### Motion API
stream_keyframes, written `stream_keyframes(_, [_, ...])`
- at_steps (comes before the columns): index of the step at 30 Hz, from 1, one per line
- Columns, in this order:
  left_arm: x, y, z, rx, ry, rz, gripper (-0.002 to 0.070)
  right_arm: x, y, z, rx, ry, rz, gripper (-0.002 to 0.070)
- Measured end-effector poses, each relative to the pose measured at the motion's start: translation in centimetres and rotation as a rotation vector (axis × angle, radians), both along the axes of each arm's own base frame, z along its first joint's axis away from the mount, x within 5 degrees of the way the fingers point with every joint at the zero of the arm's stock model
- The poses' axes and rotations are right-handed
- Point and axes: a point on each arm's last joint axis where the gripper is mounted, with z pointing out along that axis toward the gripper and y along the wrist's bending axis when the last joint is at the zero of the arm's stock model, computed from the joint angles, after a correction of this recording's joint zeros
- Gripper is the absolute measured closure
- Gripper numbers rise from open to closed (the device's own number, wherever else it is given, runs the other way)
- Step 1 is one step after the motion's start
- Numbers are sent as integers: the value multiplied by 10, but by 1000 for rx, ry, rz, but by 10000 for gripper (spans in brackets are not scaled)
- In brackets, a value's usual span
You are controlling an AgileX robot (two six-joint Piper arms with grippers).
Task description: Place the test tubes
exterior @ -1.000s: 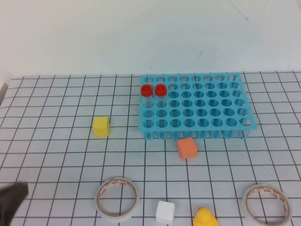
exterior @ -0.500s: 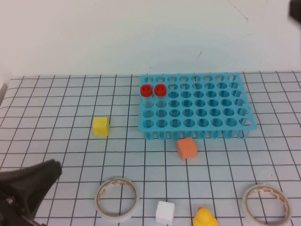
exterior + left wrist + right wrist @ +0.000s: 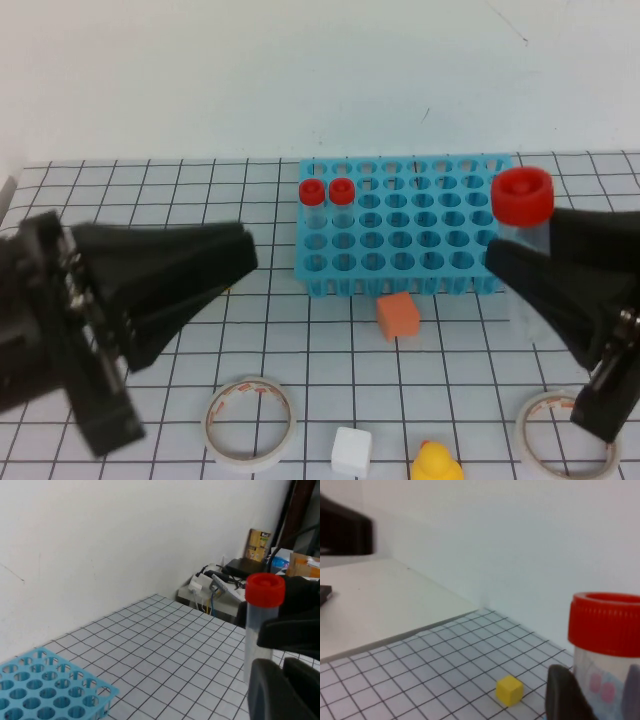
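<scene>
A blue test tube rack [image 3: 420, 225] stands at the back middle of the gridded table, with two red-capped tubes [image 3: 327, 191] upright in holes at its left end. My right gripper [image 3: 528, 262] hovers in front of the rack's right end, shut on an upright clear test tube with a red cap [image 3: 522, 195]; the same tube [image 3: 605, 630] shows between its fingers [image 3: 564, 695]. My left gripper [image 3: 245, 258] hangs left of the rack, shut and empty. From the left wrist, its fingers [image 3: 270, 690] point toward the held tube [image 3: 264, 595].
An orange cube [image 3: 397, 315] lies just in front of the rack. Two tape rolls [image 3: 250, 422] [image 3: 560, 432], a white cube [image 3: 351, 450] and a yellow duck [image 3: 436, 463] sit along the near edge. A yellow cube [image 3: 509, 690] lies left of the rack.
Both arms have swung into the high view. The left came up from the near left corner toward the rack, covering the yellow cube. The right came in on the right, carrying the tube.
</scene>
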Motion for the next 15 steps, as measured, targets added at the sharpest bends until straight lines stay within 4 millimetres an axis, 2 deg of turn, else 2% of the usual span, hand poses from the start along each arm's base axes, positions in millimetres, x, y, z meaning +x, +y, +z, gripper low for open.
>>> stream_keyframes(4, [12,-3,3,26,-25,-2,573,-1,1,-10,-1,25,14,438])
stream_keyframes(10, [20,-10,-1,96,-107,-22,356,6,12,-20,-14,45,55,438])
stream_keyframes(15, [25,-37,-10,151,-112,-91,234,16,27,-34,-22,70,110,438])
